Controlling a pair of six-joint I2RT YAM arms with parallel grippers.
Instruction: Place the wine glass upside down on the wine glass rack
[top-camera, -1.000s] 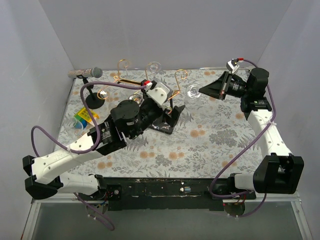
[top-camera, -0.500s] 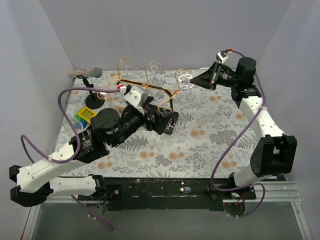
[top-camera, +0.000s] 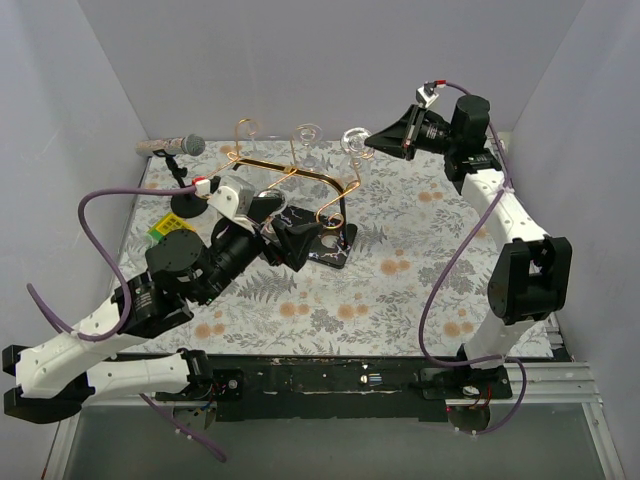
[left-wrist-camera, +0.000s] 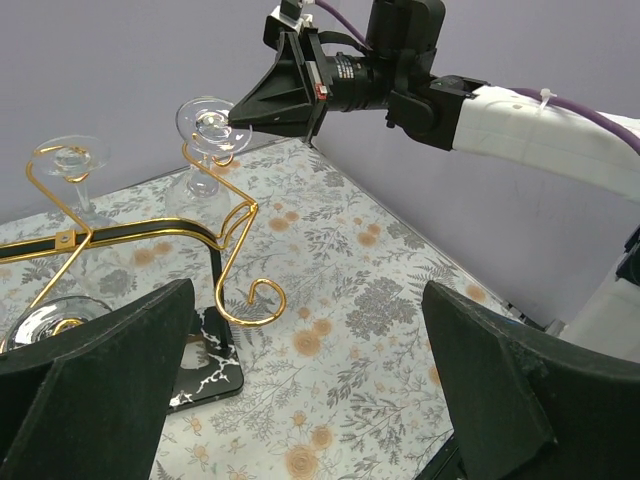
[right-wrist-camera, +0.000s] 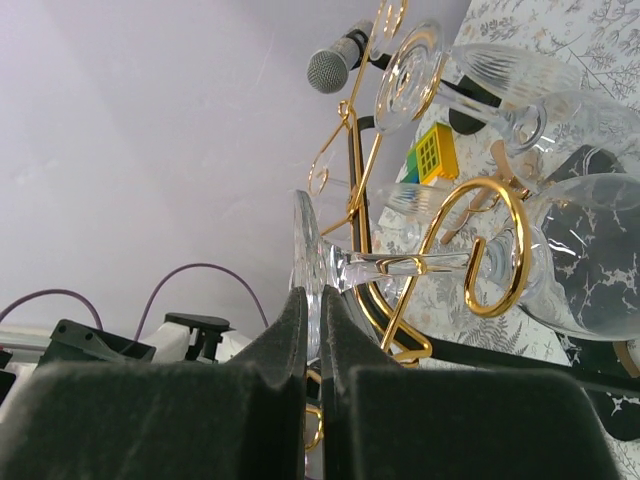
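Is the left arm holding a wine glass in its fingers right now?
No, the left fingers are spread wide apart with nothing gripped between them.

R claw (right-wrist-camera: 312, 300) tight, L claw (left-wrist-camera: 305, 390) wide

We find the wine glass rack (top-camera: 290, 180) in the upper middle of the top view. It stands on the table (top-camera: 430, 270), its base (top-camera: 335, 252) toward the frame's centre. The wine glass (top-camera: 353, 141) sits at the rack's upper right end, with its foot between the fingers of the right tool (top-camera: 368, 143), which reaches in from the upper right. In the right wrist view its stem crosses the rack's curl. Another glass (top-camera: 309, 133) sits just left of it on the rack. The left tool (top-camera: 285, 228) lies just below the rack's bar, left of the base. The microphone (top-camera: 178, 147) stands at the upper left. Below it, near the table's left edge, lies a block (top-camera: 164, 229).
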